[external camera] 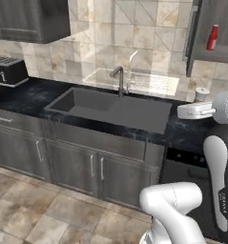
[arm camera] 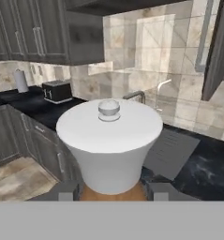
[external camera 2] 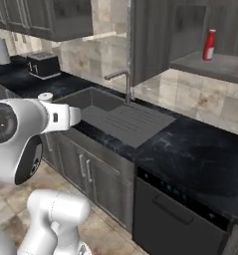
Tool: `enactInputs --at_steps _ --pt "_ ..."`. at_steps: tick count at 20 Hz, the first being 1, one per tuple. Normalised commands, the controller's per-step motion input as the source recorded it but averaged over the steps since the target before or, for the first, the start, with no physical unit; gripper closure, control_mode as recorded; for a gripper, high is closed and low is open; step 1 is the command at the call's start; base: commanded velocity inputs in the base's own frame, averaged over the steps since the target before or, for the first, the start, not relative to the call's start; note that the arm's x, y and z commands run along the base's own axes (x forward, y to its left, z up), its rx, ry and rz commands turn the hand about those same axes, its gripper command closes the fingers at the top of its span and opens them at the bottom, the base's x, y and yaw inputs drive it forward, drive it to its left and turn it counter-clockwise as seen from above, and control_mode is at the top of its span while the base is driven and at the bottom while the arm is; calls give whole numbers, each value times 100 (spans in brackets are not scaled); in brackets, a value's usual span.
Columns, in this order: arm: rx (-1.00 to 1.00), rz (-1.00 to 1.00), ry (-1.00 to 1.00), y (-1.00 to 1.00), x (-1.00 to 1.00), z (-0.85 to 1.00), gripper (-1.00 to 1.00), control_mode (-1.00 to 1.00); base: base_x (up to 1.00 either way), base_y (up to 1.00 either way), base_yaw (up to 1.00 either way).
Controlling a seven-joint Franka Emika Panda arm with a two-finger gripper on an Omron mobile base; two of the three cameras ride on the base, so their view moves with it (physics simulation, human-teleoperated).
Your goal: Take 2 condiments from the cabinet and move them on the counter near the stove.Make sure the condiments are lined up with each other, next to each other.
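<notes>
Orange-brown bottle [arm camera: 109, 140] w/ white cap is sitting clamped in the tool [arm camera: 111, 191], the two dark fingertips [arm camera: 62, 191] pressing its lower sides; hand view is looking up along the cap, a strip of orange-brown body showing just betw the tips. In left base view the cap [external camera: 202, 92] is poking up just behind the white hand, above the worktop [external camera: 191, 133] right of the sink [external camera: 110, 108]. In right base view same cap [external camera 2: 45, 96] is showing at the arm's wrist, over the sink's near-left corner.

Slim red bottle [external camera 2: 209, 45] w/ white cap is standing upright on the grey shelf [external camera 2: 210, 64] inside the open wall cabinet [external camera 2: 150, 45], far right, well apart from the tool. Left base view is showing it [external camera: 212, 37] too, high at right, behind the cabinet door edge w/ its silver bar handle [external camera: 191, 33].

Worktop [external camera 2: 195, 149] is running glossy black w/ faint white veins from toaster [external camera: 7, 71] at far left, past sink [external camera 2: 110, 117] and faucet [external camera: 119, 78], to the stretch over the black-fronted dishwasher [external camera 2: 175, 219] at right. Paper towel roll [external camera 2: 1, 51] is standing at far left beyond toaster [external camera 2: 43, 64]. Grey lower cabinets [external camera: 72, 164] are sitting under the sink. Tiled beige wall [external camera: 134, 38] behind. Stove isn't discernible in these views
</notes>
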Motion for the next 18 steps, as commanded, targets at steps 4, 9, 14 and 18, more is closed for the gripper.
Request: enactInputs --at_steps 4,9,14,18 --pt "0 0 0 0 0 0 100 100 0 41 59" --pt "0 0 0 0 0 0 100 100 0 44 59" --pt "0 0 0 0 0 0 100 100 0 30 59" --pt "0 0 0 0 0 0 100 100 0 23 60"
